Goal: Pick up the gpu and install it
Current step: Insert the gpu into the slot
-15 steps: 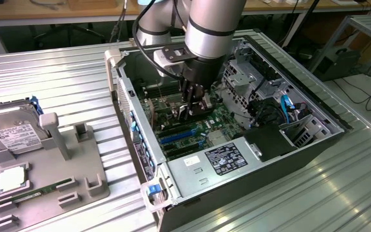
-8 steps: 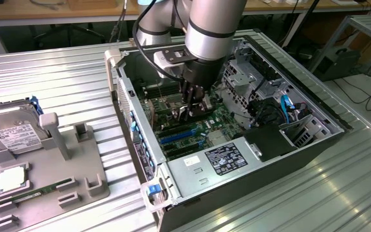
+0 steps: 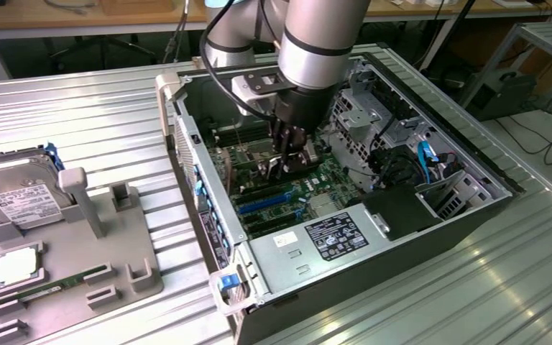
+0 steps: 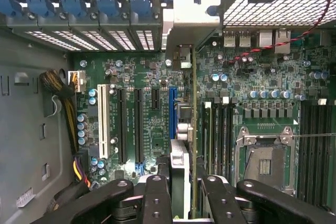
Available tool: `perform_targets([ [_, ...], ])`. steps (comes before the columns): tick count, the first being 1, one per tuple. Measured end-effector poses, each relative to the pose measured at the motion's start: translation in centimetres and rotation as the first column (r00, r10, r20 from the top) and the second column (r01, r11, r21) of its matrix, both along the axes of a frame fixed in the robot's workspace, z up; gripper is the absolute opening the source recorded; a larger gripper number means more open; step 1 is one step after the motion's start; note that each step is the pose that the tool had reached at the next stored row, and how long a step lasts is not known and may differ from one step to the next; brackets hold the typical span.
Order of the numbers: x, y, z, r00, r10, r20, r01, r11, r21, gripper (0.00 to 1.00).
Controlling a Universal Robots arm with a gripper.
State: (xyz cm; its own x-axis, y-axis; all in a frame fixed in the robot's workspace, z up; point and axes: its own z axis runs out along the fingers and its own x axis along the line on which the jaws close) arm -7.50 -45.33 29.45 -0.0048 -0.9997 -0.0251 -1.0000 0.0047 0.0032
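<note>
In the wrist view the gpu (image 4: 193,108) appears edge-on as a thin green board, with its silver end bracket (image 4: 190,20) up against the case's rear slot openings. My gripper (image 4: 185,199) is shut on it, one black finger (image 4: 156,198) on each side. The card stands upright over the motherboard (image 4: 131,77), right beside the blue expansion slot (image 4: 172,109); I cannot tell whether its edge sits in a slot. In the exterior view the gripper (image 3: 289,159) is down inside the open computer case (image 3: 353,248), low over the board.
A grey fixture (image 3: 113,244) at the exterior view's left carries a hard drive (image 3: 22,203), a processor (image 3: 15,267) and a RAM stick (image 3: 54,287). Inside the case are the CPU socket (image 4: 264,163), black slots (image 4: 122,124), cables (image 4: 62,90) and drive bays (image 3: 367,118).
</note>
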Motion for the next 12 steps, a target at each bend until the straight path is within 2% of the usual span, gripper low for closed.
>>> perform_targets([
  [9, -0.46, 0.00, -0.26, 1.0000, 0.000, -0.0001, 0.000, 1.0000, -0.0002, 0.28],
  [12, -0.46, -0.16, -0.31, 1.0000, 0.000, 0.0000, 0.000, 1.0000, 0.0000, 0.28],
])
